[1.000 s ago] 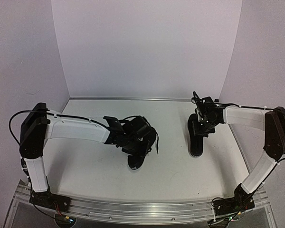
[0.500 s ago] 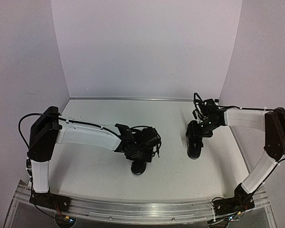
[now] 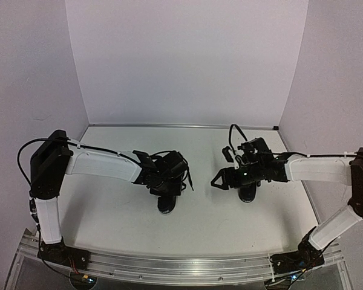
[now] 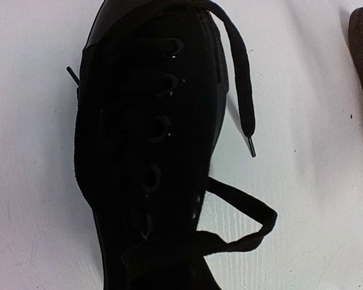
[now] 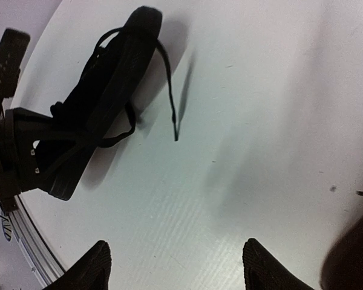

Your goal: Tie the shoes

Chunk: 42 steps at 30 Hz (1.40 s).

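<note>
Top external view, from the near edge outward: both arms rise from their bases at 6 o'clock and bend in over the middle of the white desk (image 3: 109,205). The left shoe (image 3: 165,204) lies left of centre with its toe toward 12 o'clock. The left hand (image 3: 169,180) sits on the shoe, whose heel end is at its 6 o'clock. That hand is narrow and holds the left shoe (black on black, so which part lies between the fingers I cannot tell). A loose lace (image 3: 190,181) hangs off the shoe's 3 o'clock side.

Right of centre, the right hand (image 3: 217,180) points to 9 o'clock, its jaws wide with nothing between them. It stands apart from the left shoe, in the gap between the pair. The right shoe (image 3: 249,194) lies at its 3 o'clock, partly under the right wrist, toe also toward 12 o'clock.

Left wrist view looks down on the left shoe. Eyelets (image 4: 160,130) run up its middle, one lace end drops off toward 3 o'clock, and a lace loop juts out at 4 o'clock. The right shoe's edge shows at the frame's 3 o'clock border.

Right wrist view has two fingers (image 5: 260,266) standing wide at 6 o'clock over bare desk. Beyond them, at 10 o'clock, the left shoe shows its sole edge, with the left hand clamped on its nearer end.
</note>
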Available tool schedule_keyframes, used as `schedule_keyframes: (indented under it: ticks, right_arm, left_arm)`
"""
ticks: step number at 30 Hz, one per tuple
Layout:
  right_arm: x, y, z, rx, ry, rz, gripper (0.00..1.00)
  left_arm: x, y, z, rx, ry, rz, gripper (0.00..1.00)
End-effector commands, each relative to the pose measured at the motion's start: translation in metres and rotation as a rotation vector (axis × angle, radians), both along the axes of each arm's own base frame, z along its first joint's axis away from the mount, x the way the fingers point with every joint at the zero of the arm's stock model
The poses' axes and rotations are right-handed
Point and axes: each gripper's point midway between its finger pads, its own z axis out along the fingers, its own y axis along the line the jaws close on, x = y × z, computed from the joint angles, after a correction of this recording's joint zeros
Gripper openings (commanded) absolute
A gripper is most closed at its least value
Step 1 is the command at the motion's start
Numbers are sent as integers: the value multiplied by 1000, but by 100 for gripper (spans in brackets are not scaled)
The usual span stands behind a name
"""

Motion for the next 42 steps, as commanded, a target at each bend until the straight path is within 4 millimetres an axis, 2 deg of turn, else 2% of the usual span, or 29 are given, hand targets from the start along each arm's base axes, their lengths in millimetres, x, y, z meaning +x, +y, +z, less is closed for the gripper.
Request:
schedule_keyframes:
  ticks: [1, 6, 9, 16, 22, 25, 30, 35, 38, 39, 42]
  right_arm:
    - [0, 44, -15, 104, -26, 18, 69]
    - [3, 86, -34, 109, -64, 56, 70]
    - [9, 102, -45, 95, -89, 44, 73]
    - [34, 116, -59, 84, -149, -96, 79]
    - [48, 141, -67, 103, -187, -114, 84]
    - [59, 134, -70, 79, -217, -189, 80]
    - [69, 102, -51, 44, -301, -327, 63]
    - [70, 83, 1, 62, -414, -363, 39]
    - [67, 74, 25, 53, -462, -358, 29]
    - [66, 73, 31, 54, -471, -351, 28]
    - [55, 79, 34, 29, -448, -253, 38]
  left_arm:
    - [12, -4, 34, -113, -73, -9, 0]
    - [9, -5, 39, -149, -71, -20, 0]
    - [9, -2, 45, -161, -83, -18, 0]
    - [6, -3, 70, -229, -108, -39, 0]
    - [3, -2, 80, -241, -118, -53, 0]
    - [2, 1, 80, -239, -117, -50, 0]
    - [-2, 6, 82, -241, -104, -39, 0]
    - [-17, 11, 72, -225, -58, -31, 0]
    - [-29, 8, 62, -199, -32, -29, 0]
    - [-33, 6, 60, -200, -30, -31, 0]
    - [-33, 7, 68, -214, -51, -20, 0]
